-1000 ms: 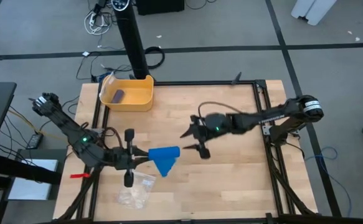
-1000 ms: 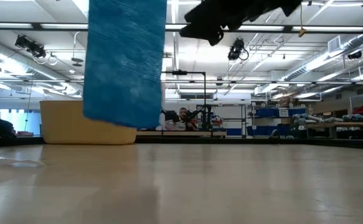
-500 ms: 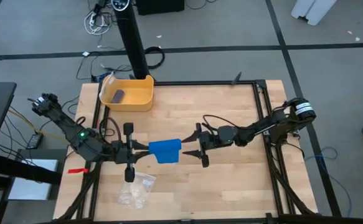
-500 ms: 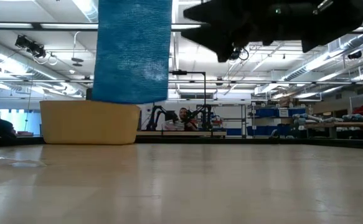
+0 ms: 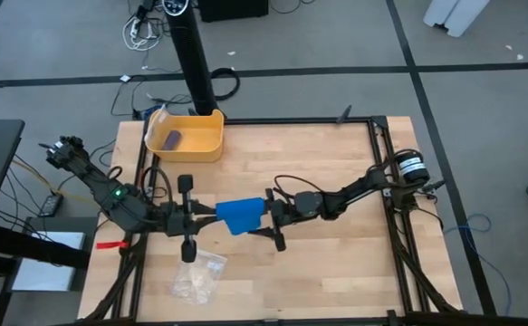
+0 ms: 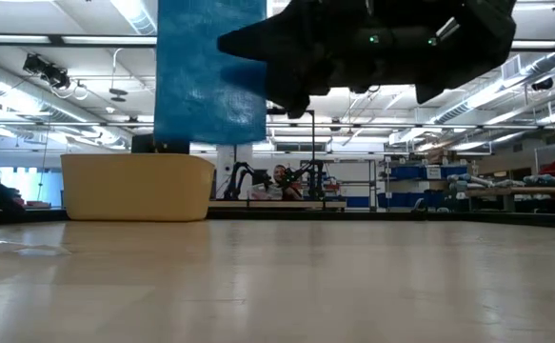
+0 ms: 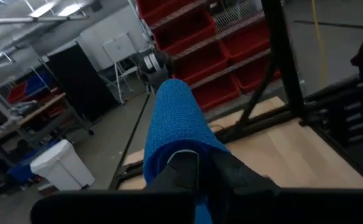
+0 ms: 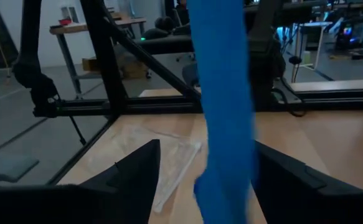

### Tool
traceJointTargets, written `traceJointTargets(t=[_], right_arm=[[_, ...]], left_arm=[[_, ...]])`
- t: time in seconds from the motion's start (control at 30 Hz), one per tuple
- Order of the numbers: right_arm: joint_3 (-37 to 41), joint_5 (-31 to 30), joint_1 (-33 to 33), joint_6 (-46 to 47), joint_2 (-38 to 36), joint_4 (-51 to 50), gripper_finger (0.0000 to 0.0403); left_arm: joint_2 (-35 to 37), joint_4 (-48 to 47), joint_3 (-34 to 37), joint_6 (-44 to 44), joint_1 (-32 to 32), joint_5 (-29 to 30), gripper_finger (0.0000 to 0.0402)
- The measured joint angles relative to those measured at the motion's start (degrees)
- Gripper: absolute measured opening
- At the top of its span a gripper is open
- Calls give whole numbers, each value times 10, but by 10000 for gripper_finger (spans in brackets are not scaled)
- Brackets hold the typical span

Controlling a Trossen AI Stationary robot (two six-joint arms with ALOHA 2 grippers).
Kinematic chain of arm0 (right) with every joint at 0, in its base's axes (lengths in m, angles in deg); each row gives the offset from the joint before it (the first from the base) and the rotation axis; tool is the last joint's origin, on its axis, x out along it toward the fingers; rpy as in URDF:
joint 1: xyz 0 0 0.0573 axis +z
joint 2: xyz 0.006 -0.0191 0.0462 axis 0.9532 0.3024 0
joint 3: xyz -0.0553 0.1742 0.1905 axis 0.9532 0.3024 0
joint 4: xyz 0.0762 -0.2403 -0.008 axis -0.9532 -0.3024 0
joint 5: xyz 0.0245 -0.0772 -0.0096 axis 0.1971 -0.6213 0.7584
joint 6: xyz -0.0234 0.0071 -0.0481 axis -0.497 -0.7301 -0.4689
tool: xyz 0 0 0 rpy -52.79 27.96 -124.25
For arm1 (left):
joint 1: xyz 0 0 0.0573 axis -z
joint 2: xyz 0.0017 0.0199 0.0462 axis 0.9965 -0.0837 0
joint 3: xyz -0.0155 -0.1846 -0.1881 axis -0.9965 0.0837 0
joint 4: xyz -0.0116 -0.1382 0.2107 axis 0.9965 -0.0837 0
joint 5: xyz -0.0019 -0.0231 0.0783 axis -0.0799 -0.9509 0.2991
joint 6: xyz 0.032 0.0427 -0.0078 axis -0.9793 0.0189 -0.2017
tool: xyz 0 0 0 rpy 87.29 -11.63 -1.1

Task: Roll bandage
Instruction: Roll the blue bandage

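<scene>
Left gripper (image 5: 211, 217) is clamped on one bright blue soft fabric bandage (image 5: 241, 215), holding it above the wooden table (image 5: 327, 172). Right gripper (image 5: 265, 217), fingers spread wide, straddles the hanging strip's far end.

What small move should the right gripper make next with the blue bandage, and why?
Probably close on it. The left gripper holds the bandage up off the table, and the right gripper is open with the hanging strip between its fingers.
</scene>
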Motion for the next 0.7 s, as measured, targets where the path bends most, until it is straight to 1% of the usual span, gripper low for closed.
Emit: traceJointTargets(t=[0.07, 0.13, 0.2, 0.33, 0.37, 0.5, 0.57, 0.7], right_arm=[[-6, 0, 0, 8, 10, 1, 209], [-10, 0, 2, 19, 21, 1, 175], [-9, 0, 4, 28, 26, 0, 130], [-9, 3, 18, 28, 32, 5, 25], [-9, 5, 23, 26, 32, 3, 14], [-9, 48, 41, 26, 32, 8, 8], [-9, 59, 54, 22, 32, 12, 4], [-9, 64, 77, 19, 32, 12, 3]], left_arm=[[0, 14, 0, -14, 0, 6, 19], [0, 33, 0, -35, 0, 12, 19], [1, 50, 0, -58, 0, 19, 19], [2, 63, 0, -109, -6, 60, 19], [2, 60, 0, -121, -11, 74, 19], [8, 50, 9, -145, -43, 120, 19], [17, 45, 23, -146, -66, 130, 19], [50, 46, 69, -139, -116, 131, 19]])
